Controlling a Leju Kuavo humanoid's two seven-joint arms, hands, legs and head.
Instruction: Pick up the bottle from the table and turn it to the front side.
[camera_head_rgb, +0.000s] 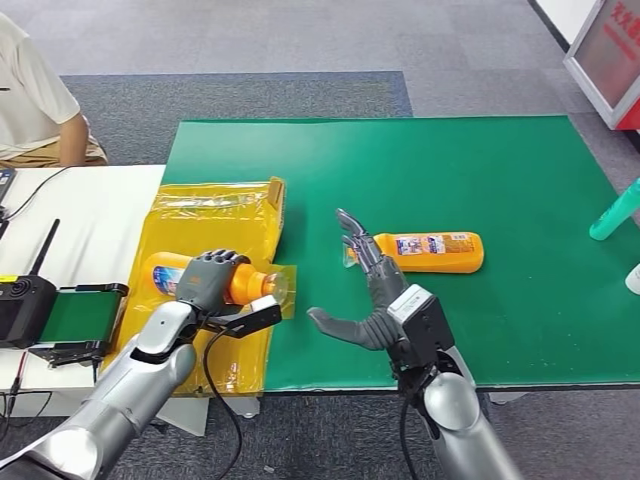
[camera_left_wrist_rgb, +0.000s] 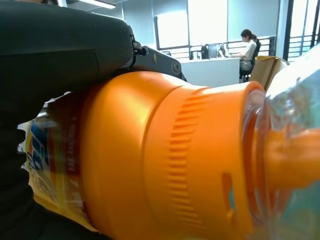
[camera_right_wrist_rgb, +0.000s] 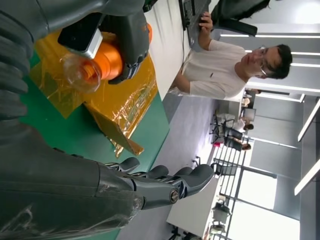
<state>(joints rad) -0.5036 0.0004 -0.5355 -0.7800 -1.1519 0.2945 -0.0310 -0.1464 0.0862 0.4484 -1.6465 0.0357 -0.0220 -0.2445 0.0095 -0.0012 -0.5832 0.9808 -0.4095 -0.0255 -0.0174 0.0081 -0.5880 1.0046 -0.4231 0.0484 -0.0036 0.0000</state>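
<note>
**Green worktop, two orange bottles**

Nearest, the left hand (camera_head_rgb: 210, 280) grips an orange bottle (camera_head_rgb: 245, 283) over a yellow-taped cardboard box (camera_head_rgb: 226, 215) at the green mat's (camera_head_rgb: 468, 170) left edge. The right hand (camera_head_rgb: 370, 295) hangs released, fingers spread, just beside a second bottle (camera_head_rgb: 430, 252) lying flat on the mat. Farther left, a white table (camera_head_rgb: 90, 215) carries a black radio (camera_head_rgb: 23, 300). Beyond sits a person (camera_head_rgb: 34, 95), cut off by the frame. A teal object (camera_head_rgb: 615, 215) at the right edge is cropped; what it is stays unclear.

The left hand's fingers (camera_head_rgb: 213, 268) wrapped over an orange plastic bottle (camera_head_rgb: 245, 284) above a yellow-taped cardboard box (camera_head_rgb: 226, 205) on the counter (camera_head_rgb: 528, 190). A second orange bottle (camera_head_rgb: 434, 252) lay just beyond the right hand's spread fingers (camera_head_rgb: 361, 245).
</note>
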